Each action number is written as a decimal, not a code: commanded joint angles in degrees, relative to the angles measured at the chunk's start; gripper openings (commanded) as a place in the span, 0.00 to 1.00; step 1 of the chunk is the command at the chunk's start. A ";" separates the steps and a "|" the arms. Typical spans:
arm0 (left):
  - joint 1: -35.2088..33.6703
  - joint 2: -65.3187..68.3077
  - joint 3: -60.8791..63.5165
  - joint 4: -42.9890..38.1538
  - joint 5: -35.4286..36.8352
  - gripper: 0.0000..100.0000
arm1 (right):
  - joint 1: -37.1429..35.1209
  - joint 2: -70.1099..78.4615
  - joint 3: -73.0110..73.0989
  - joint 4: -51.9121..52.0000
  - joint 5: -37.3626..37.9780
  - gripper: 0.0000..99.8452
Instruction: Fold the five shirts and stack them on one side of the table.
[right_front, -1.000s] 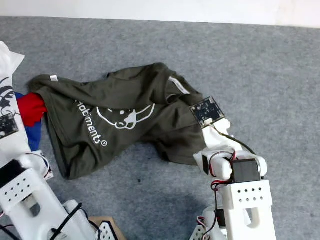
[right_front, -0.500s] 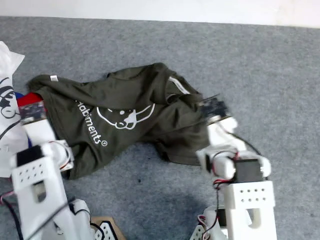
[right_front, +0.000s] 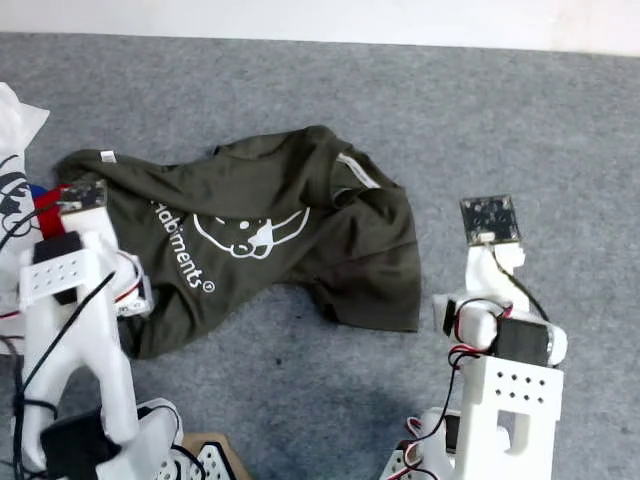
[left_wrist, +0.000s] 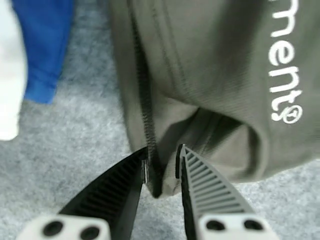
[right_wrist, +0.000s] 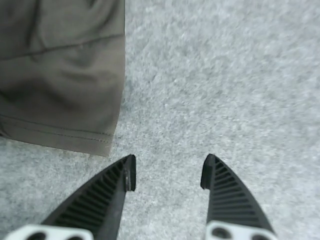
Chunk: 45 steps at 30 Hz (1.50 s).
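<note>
table (right_front: 540, 120): grey, carpet-like top; its far edge runs straight along a pale strip in the high view.
olive shirt (right_front: 260, 240): lies unfolded and rumpled on the left and middle of the table, white print up, stretched from near the left edge to past the middle. One hemmed edge faces the right side, another points to the near edge.
left gripper (left_wrist: 162, 165): at the shirt's left end, close to the table's left edge. Jaws narrow, on either side of a small fold of the hem; the dark seam runs down against one finger (left_wrist: 125, 185).
right gripper (right_wrist: 167, 172): over bare table just right of the shirt's right-hand hem, not touching the cloth. Jaws wide, with grey table between them.
right hem of the shirt (right_wrist: 65, 137): lies flat, with a stitched double line, and ends at a square corner near one fingertip of the right gripper.
pile at the left edge: a white shirt (right_front: 15, 150), a red cloth (right_front: 48, 205) and a blue cloth (left_wrist: 45, 45) lie bunched together, the blue one just beside the olive shirt's hem with a strip of table between.
open room: about the right third of the table, the band along the far edge beyond the shirt, and the patch at the near edge between the two arm bases.
</note>
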 joint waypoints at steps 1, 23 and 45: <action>4.00 1.63 -2.33 0.88 3.60 0.11 | 0.22 -0.13 2.42 -2.86 0.79 0.22; 5.23 2.95 1.10 0.35 6.68 0.11 | -16.92 0.40 9.01 -1.27 0.79 0.22; 5.05 2.95 5.58 -5.27 6.68 0.11 | -22.37 0.40 11.12 -5.32 -1.58 0.22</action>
